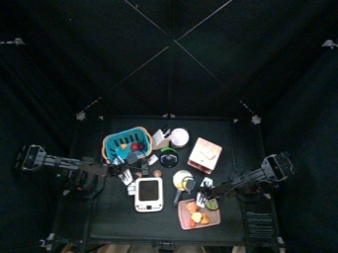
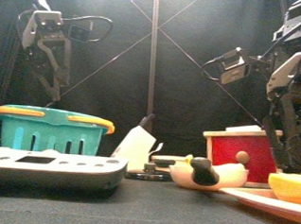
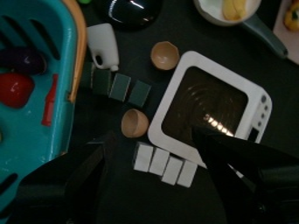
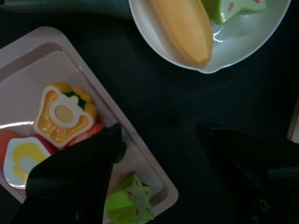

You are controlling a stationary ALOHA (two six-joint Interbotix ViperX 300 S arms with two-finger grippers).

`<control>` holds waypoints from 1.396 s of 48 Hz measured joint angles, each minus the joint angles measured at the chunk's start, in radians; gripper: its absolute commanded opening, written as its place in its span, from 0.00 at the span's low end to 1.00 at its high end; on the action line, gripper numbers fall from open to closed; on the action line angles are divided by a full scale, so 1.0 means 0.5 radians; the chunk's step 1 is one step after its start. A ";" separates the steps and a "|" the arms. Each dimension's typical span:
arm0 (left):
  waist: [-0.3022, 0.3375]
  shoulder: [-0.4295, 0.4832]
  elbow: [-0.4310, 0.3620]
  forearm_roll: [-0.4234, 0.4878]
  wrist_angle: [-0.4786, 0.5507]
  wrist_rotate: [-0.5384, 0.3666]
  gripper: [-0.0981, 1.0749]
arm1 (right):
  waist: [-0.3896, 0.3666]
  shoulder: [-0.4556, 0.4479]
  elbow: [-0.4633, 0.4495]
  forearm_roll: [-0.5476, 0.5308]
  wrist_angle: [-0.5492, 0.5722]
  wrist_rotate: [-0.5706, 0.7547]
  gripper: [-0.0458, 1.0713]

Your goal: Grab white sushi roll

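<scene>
I cannot pick out a white sushi roll for certain. A dark round piece with a pale glint [image 3: 131, 9] lies beyond the white bottle [image 3: 103, 44]; it may be the roll. My left gripper [image 3: 163, 179] is open and empty, above small white tiles [image 3: 163, 164] beside the white scale [image 3: 216, 101]. In the top view it [image 1: 123, 178] hangs left of the scale [image 1: 149, 194]. My right gripper [image 4: 163, 179] is open and empty above the pink tray [image 4: 35, 61]. In the top view it [image 1: 214, 186] is over the far edge of the tray [image 1: 201, 214].
A teal basket [image 1: 128, 146] with toy food stands at the back left, a red and white box [image 1: 205, 153] at the back right. A bowl with a banana [image 4: 187, 31] lies by the tray. Two wooden halves [image 3: 165, 55] and grey tiles [image 3: 121, 85] lie by the scale.
</scene>
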 measured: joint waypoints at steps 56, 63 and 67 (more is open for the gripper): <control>-0.509 0.813 -0.086 0.077 0.331 -1.921 0.95 | -0.092 0.000 -0.037 -0.153 0.009 0.000 0.93; -0.503 0.834 -0.018 0.077 0.252 -2.028 0.95 | -0.095 0.000 -0.037 -0.160 0.009 0.000 0.93; -0.500 0.831 0.006 0.074 0.236 -2.065 0.95 | -0.101 0.000 -0.037 -0.160 0.009 0.000 0.93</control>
